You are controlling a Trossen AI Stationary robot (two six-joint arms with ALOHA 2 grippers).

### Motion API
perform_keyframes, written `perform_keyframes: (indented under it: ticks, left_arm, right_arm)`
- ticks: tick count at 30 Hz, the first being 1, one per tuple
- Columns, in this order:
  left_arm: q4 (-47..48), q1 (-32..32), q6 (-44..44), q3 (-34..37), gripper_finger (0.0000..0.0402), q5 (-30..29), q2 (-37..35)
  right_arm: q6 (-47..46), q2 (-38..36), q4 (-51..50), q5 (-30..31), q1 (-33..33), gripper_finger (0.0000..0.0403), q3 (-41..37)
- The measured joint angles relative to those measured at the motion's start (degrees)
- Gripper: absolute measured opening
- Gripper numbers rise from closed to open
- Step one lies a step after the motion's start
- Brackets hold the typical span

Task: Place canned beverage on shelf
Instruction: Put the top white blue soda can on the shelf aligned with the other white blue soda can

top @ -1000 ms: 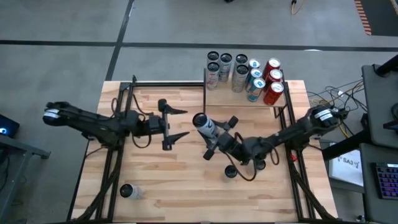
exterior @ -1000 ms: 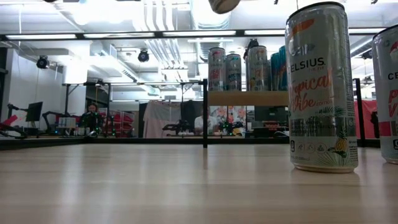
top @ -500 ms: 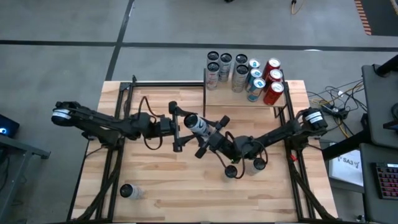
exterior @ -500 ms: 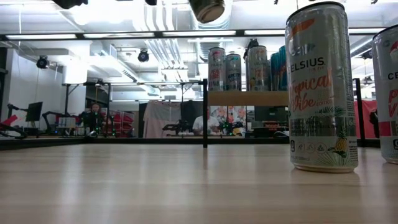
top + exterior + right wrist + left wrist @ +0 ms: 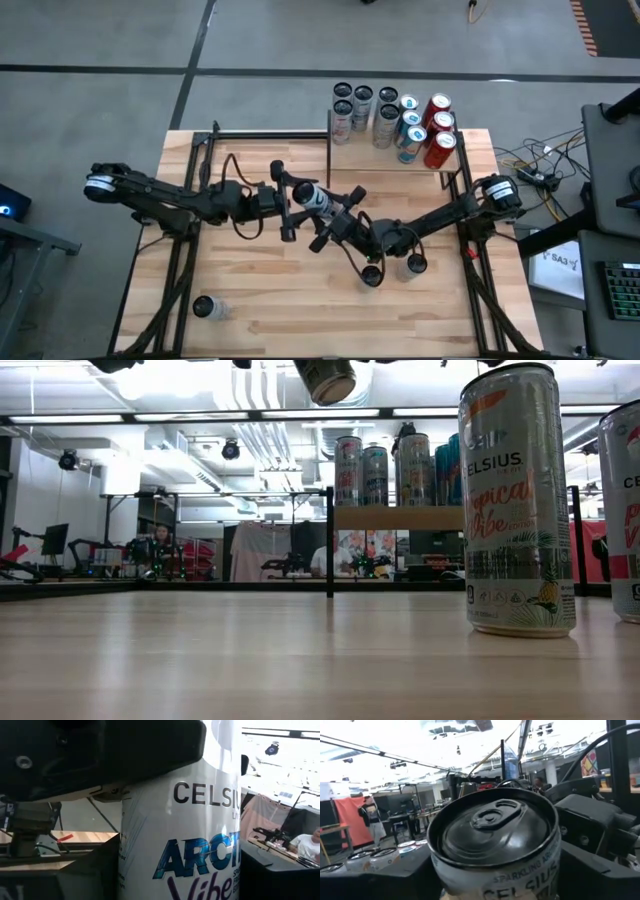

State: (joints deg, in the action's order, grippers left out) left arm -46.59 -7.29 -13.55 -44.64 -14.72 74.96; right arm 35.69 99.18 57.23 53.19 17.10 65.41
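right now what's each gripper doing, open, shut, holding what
Left gripper: around the can, grip cannot be told.
Right gripper: shut on the can, held above the table.

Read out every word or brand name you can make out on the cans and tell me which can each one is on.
"CELSIUS", "Tropical Vibe": on the tall pale can with pineapple artwork standing on the table, low view.
"CELSIU", "ARCTI", "Vibe", cut off by the frame: on the white can with blue lettering, held in mid-air.
"SPARKLING", "CELSIU": on that same can, left wrist view.
Small print on both cans and labels of the shelf cans: too small to read.
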Motion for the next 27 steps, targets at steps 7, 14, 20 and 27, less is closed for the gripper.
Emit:
perform_keyframes:
  ticks: [7,14,20,27]
  left_arm:
    - [1.4,0.0,1.9,-0.2,0.0246,0.0,-0.2]
    - [8.9,0.1,0.4,-0.2,0.0246,-0.6,-2.9]
    - [24.7,0.1,-2.0,-0.2,0.0246,2.5,-9.2]
    - [38.7,0.0,-4.8,-0.2,0.0247,13.3,-15.1]
  right_arm:
    - [-0.7,0.0,-0.3,0.5,0.1,0.0241,0.0]
    - [-4.0,-1.2,-2.7,4.5,1.4,0.0345,0.0]
    - [-10.3,-4.4,-13.7,5.4,3.5,0.0365,1.0]
    - [-29.4,-7.5,-50.3,-13.6,2.8,0.0366,10.0]
